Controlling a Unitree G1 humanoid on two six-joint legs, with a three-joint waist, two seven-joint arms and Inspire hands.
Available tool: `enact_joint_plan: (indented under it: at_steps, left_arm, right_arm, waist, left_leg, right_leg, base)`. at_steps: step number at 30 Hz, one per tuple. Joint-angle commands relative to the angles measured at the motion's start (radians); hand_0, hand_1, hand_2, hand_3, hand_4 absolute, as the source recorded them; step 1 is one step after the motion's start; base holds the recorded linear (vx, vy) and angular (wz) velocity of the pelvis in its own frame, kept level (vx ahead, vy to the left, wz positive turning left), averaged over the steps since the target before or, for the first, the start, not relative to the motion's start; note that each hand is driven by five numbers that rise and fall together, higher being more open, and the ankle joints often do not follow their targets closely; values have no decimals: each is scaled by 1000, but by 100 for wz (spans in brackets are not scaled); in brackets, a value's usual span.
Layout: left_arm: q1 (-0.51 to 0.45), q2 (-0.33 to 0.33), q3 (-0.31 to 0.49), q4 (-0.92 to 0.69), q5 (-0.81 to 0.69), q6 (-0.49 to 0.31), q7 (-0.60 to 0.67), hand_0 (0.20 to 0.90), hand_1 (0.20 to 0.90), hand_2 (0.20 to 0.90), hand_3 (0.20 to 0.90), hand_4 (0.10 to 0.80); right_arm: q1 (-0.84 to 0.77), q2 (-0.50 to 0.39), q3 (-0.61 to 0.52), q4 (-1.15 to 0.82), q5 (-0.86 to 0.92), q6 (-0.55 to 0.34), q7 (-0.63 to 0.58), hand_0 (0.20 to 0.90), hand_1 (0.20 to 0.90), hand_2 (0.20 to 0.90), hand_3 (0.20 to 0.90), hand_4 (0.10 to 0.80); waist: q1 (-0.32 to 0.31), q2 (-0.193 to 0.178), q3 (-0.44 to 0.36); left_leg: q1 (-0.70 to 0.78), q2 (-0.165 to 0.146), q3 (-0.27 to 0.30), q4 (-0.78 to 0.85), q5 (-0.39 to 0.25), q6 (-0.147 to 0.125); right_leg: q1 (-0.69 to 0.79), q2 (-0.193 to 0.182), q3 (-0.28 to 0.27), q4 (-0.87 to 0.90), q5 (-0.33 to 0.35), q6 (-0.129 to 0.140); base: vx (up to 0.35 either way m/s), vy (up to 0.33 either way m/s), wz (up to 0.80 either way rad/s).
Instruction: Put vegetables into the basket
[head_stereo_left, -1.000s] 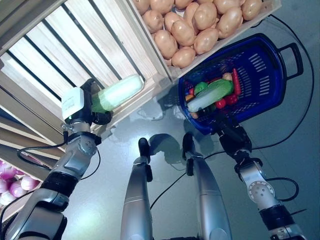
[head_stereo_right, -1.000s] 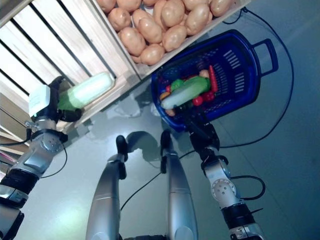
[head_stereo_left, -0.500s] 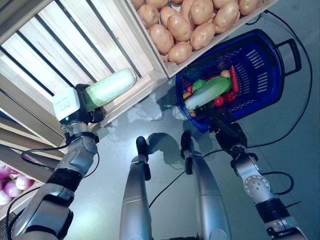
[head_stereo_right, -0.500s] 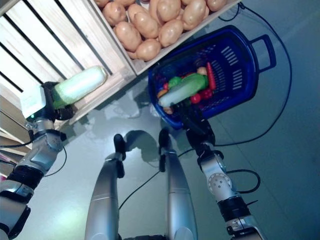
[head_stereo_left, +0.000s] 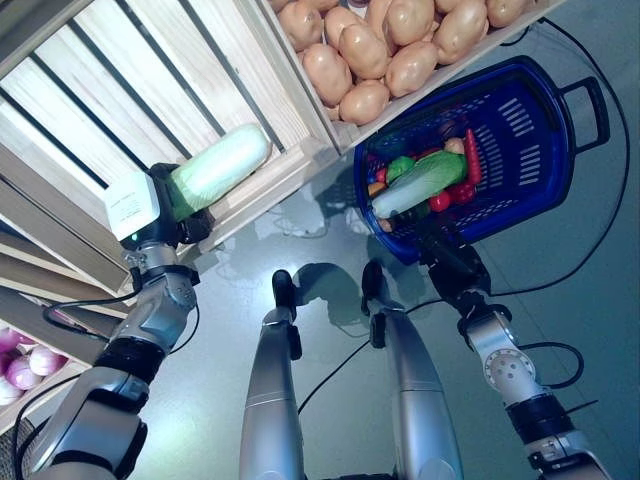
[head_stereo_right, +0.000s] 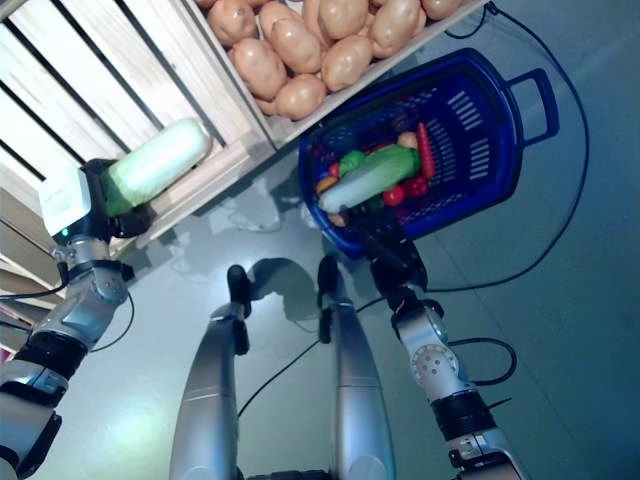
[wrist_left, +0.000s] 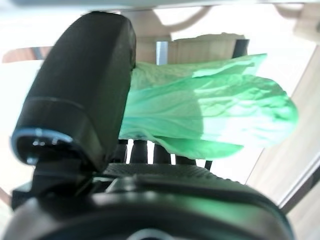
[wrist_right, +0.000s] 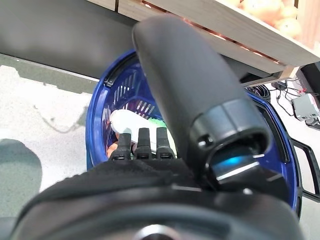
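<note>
My left hand (head_stereo_left: 160, 215) is shut on a pale green napa cabbage (head_stereo_left: 215, 168) that still lies in the slatted crate by its lower edge. The left wrist view shows its leafy end (wrist_left: 210, 110) past my thumb (wrist_left: 85, 95). The blue plastic basket (head_stereo_left: 545, 170) stands on the floor to the right. In it lie another long green cabbage (head_stereo_left: 415, 185), a red chilli (head_stereo_left: 472, 160), small red vegetables (head_stereo_left: 448, 199) and a green round one (head_stereo_left: 400, 167). My right hand (head_stereo_left: 452, 262) waits open by the basket's near rim, fingers straight toward the basket (wrist_right: 100, 115).
A wooden stand (head_stereo_left: 180, 80) with slatted crates fills the upper left, its potato crate (head_stereo_left: 400, 50) overhanging the basket's far rim. Grey floor (head_stereo_left: 590, 350) lies open to the right and between stand and basket.
The whole picture has shifted a little, so the camera moved. My left hand has closed on the cabbage. The right hand stays by the basket's rim.
</note>
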Motion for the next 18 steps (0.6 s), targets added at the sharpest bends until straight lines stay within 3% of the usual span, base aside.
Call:
enact_joint_plan:
  at_steps: [1, 9, 15, 18]
  left_arm:
    - [2, 45, 151, -113, -23, -191, 119, 300, 300, 300, 300, 400]
    - [121, 3, 281, -281, -74, -338, 77, 300, 300, 300, 300, 400]
    - [174, -56, 308, -369, -143, -397, -15, 300, 300, 300, 300, 400]
    - [191, -83, 296, -395, -224, -424, -122, 300, 300, 300, 300, 400]
  right_arm:
    - [57, -17, -47, -142, -84, -38, 12, 900, 900, 900, 900, 800]
    - [122, 13, -57, -155, -130, -54, 68, 900, 900, 900, 900, 800]
    - [144, 37, -49, -158, -155, -67, 94, 900, 900, 900, 900, 800]
    - [150, 45, -42, -144, -181, -84, 135, 900, 900, 900, 900, 800]
  waist:
    - [4, 10, 1]
    - [27, 17, 1]
    - [46, 18, 1]
    - [55, 20, 1]
  left_leg:
    - [62, -27, 16, -76, 53, 13]
    - [212, -44, 24, -188, 83, 3]
    - [374, -64, 17, -333, 125, -6]
    - [472, -67, 12, -403, 140, -8]
  right_leg:
    - [139, -15, -6, -49, -1, 29]
    - [301, -26, -35, -165, 12, 39]
    - [477, -41, -71, -316, 44, 52]
    - [589, -40, -97, -396, 62, 55]
  base:
    - [0, 0, 0]
    - [6, -28, 2]
    - [-7, -46, 3]
    - [-34, -47, 2]
